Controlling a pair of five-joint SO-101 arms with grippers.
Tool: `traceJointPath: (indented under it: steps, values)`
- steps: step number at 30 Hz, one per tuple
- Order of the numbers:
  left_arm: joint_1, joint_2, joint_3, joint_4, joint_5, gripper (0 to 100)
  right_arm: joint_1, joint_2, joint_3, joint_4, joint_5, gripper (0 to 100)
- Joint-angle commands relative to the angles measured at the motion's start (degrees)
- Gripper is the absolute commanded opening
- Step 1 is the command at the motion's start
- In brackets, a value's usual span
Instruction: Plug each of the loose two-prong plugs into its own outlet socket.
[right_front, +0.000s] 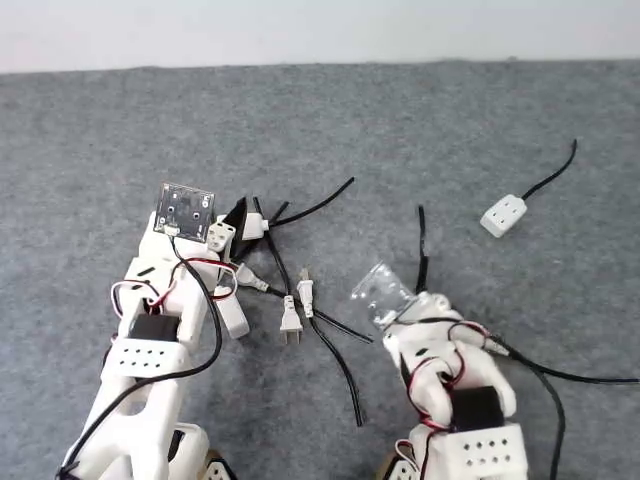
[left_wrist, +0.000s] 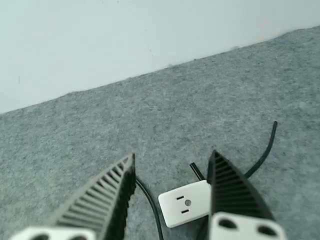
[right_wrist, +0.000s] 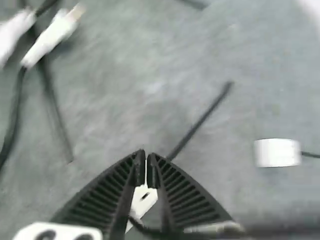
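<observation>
My left gripper (left_wrist: 173, 156) stands open over a white outlet socket (left_wrist: 185, 202) that lies on the grey carpet between its fingers; from above, that socket (right_front: 254, 228) is just past the left gripper (right_front: 238, 226). Two loose white two-prong plugs (right_front: 290, 320) (right_front: 306, 292) lie side by side between the arms, and a third plug (right_front: 248, 277) lies nearer the left arm. My right gripper (right_wrist: 144, 159) is shut. A second white socket (right_front: 503, 215) lies far right, also seen as socket (right_wrist: 276, 152).
Black cords (right_front: 335, 350) cross the carpet between the arms and trail right from the right arm (right_front: 460, 400). A white wall (left_wrist: 125, 35) bounds the carpet at the back. Open carpet lies at the back and far left.
</observation>
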Motion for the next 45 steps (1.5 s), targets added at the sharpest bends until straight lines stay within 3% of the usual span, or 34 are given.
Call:
traceJointPath:
  steps: [1, 18, 25, 32, 39, 45]
  values:
    - [0.1, -0.1, -2.5, -1.8, -0.8, 23, 2.1, -0.2, -8.4, -0.4, 0.3, 0.9]
    - [0.1, -0.1, -2.5, -1.8, -0.9, 23, 3.8, 0.0, -10.7, -2.6, 0.4, 1.3]
    - [0.2, -0.1, -2.5, -1.8, -0.9, 23, 3.6, 0.0, -10.5, 3.8, 0.4, 19.9]
    - [0.2, -0.1, -2.5, -1.8, -0.9, 23, 3.8, -0.5, -4.0, 9.4, 0.4, 21.2]
    - [0.2, -0.1, -2.5, -1.8, -0.9, 23, 4.2, -0.5, 6.2, 4.4, 0.4, 21.3]
    - [0.2, -0.1, -2.5, -1.8, -0.9, 23, 10.2, -0.5, 10.0, 0.1, 0.5, 21.4]
